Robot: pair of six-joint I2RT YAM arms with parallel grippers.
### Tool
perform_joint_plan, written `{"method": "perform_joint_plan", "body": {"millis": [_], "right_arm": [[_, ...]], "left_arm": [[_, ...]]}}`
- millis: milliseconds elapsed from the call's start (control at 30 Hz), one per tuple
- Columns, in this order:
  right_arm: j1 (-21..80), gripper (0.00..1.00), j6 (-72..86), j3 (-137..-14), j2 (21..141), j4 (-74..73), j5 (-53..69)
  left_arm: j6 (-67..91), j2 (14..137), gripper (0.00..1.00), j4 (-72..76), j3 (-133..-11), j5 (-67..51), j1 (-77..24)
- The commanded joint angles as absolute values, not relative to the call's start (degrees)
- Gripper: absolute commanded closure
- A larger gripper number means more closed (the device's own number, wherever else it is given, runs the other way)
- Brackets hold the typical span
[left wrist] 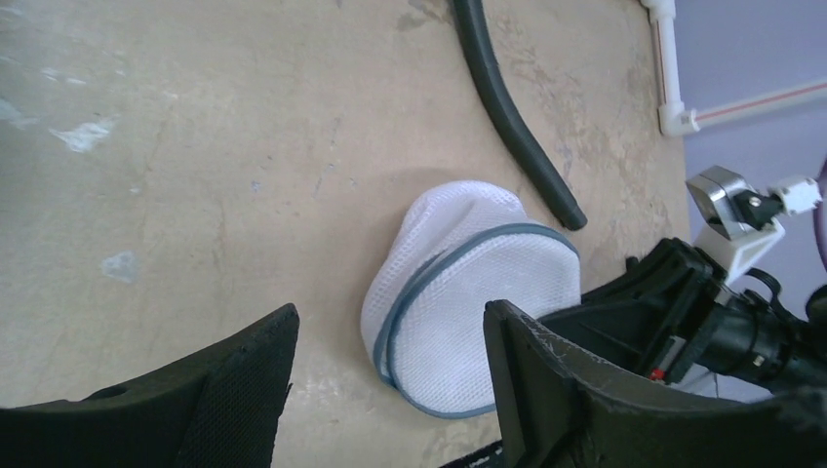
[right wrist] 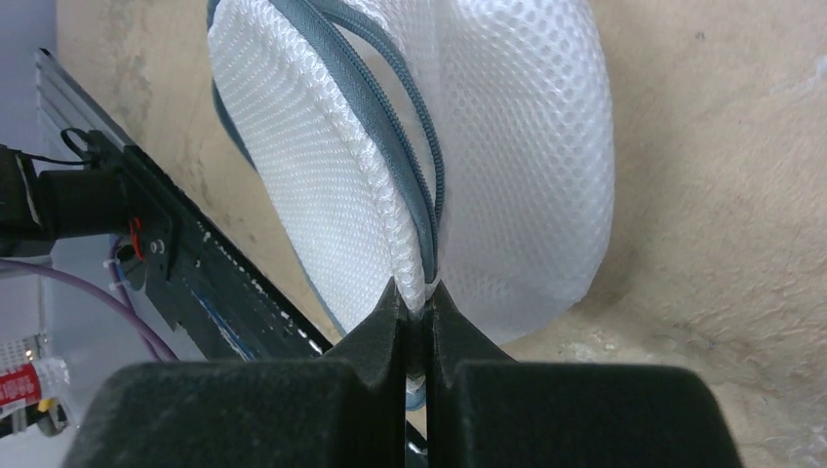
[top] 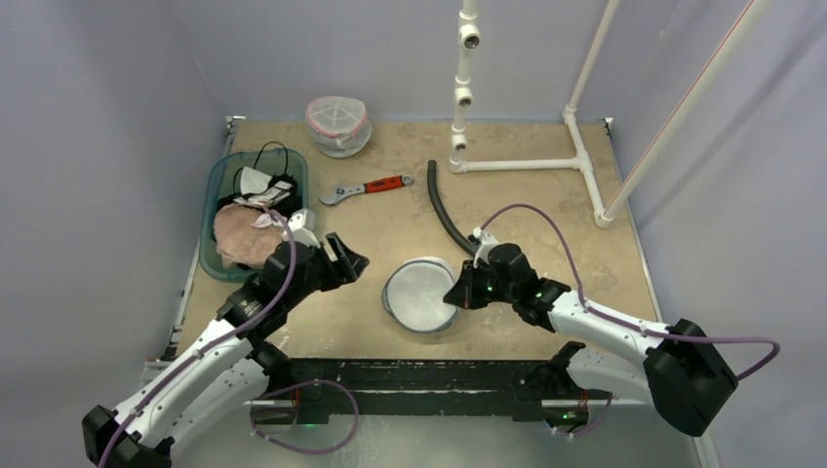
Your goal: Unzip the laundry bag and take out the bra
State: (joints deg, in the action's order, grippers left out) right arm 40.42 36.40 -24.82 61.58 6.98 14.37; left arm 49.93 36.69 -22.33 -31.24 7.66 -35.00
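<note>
A red-handled wrench (top: 371, 187) lies near a black hose (top: 436, 210).

soft, even light is falling from overhead across the worktop (top: 400, 229), and nothing is glaring in the top view. only faint, soft-edged shadows are lying beside both pairs of jaws. in the left wrist view the black jaws are sitting close to the lens, looking soft and almost featureless, while a dim shadow is spreading over the worktop just beyond them, beside the laundry bag (left wrist: 458, 283). in the right wrist view the white mesh just ahead of the jaws is showing crisp, washing out slightly at its brightest, with a grey shadow pooling ahead and to the right of them.
</note>
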Motion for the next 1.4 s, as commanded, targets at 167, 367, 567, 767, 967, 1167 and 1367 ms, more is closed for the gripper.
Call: {"method": "perform_joint_plan", "body": {"millis": [167, 367, 567, 767, 967, 1167, 1367], "right_arm": [[38.23, 1.00, 42.72, -21.38, 63.47, 13.51, 13.30], [35.30, 1.00, 44.14, -20.13, 68.45, 17.49, 16.06], [33.74, 1.00, 45.45, -18.58, 73.91, 21.88, 17.96], [32.61, 1.00, 46.12, -17.70, 78.20, 24.70, 18.54], [31.85, 1.00, 46.49, -17.80, 80.08, 25.36, 18.52], [30.53, 1.00, 46.28, -17.37, 82.51, 26.91, 19.78], [30.32, 1.00, 45.39, -17.18, 81.51, 26.61, 20.43]], "left_arm": [[49.32, 42.26, 0.35, -7.41, -29.88, -9.28, -35.11], [50.22, 47.12, 0.40, 0.88, -26.62, -14.61, -35.13], [51.35, 52.77, 0.45, 9.79, -25.17, -17.07, -35.63], [50.28, 60.99, 0.47, 15.86, -26.92, -16.63, -38.02], [49.12, 70.18, 0.48, 20.53, -30.01, -15.76, -41.98], [46.91, 77.07, 0.55, 18.75, -33.55, -11.09, -44.08], [46.10, 84.69, 0.64, 16.94, -35.82, -6.78, -44.30]]}}
